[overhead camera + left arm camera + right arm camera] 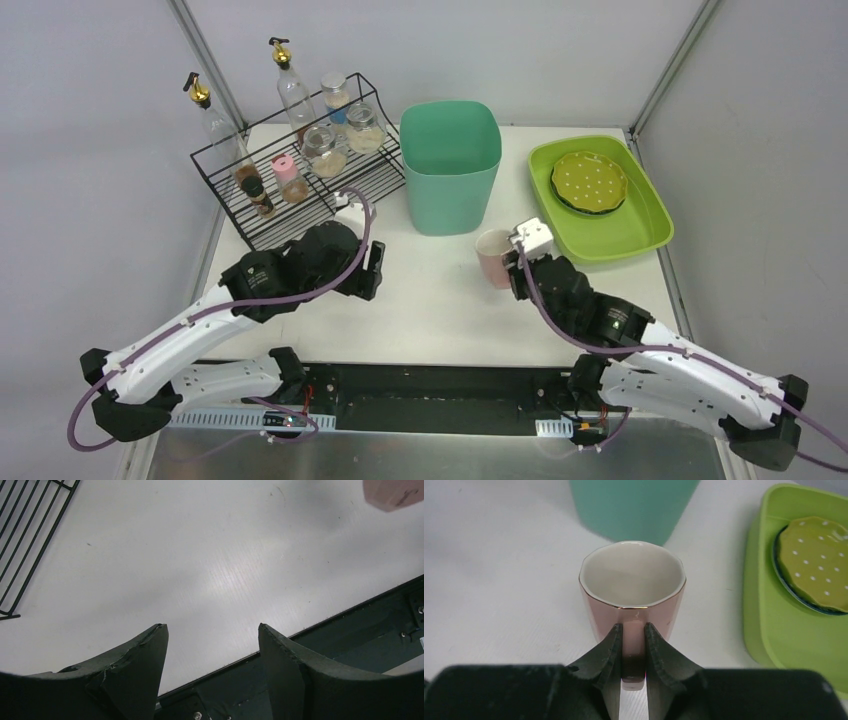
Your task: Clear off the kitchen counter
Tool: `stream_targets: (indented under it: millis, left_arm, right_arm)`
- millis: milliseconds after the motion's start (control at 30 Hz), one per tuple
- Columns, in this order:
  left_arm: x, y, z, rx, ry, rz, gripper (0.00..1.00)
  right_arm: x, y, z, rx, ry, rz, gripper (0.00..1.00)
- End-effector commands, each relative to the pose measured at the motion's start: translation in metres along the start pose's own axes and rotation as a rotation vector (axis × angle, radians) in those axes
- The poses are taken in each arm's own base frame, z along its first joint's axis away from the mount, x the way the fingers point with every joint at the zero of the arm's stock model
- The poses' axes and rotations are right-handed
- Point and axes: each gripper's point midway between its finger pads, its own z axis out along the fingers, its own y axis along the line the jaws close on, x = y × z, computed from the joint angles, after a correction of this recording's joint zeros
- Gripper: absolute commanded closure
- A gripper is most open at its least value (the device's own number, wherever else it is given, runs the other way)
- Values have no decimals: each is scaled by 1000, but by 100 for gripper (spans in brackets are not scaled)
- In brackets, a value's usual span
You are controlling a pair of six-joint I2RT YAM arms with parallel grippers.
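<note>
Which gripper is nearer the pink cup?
Right. The right gripper is shut on the handle of the cup; the left gripper is open over the counter, apart from it, by the rack.

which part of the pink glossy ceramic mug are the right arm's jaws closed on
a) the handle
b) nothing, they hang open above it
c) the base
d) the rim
a: in the right wrist view the right gripper has its jaws pressed on either side of the narrow handle of the pink glossy ceramic mug, below the rim.
</note>
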Motion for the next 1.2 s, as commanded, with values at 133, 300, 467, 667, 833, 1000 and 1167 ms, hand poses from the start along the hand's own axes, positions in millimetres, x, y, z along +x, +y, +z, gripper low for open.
stream_targets:
  millis: [133, 300, 467, 667, 833, 1000, 1167]
  left_arm:
    - [16, 16, -1, -53, 6, 19, 31]
    - [28, 19, 4, -62, 30, 26, 31]
    - [37, 18, 7, -55, 54, 20, 32]
    - [39, 16, 2, -28, 42, -8, 31]
    - [43, 14, 0, -5, 47, -21, 31]
    - [46, 14, 0, 2, 49, -24, 31]
    - [48, 12, 2, 5, 63, -19, 32]
  right_arm:
    - [-89, -73, -2, 218, -206, 205, 100]
    - [-105, -114, 5, 351, -212, 224, 100]
    - [-116, -171, 3, 508, -242, 297, 100]
    - [-114, -243, 0, 701, -280, 401, 100]
    - [-91, -298, 2, 861, -285, 468, 100]
    - [-62, -339, 4, 960, -283, 548, 100]
    - [-31, -361, 4, 1054, -255, 544, 100]
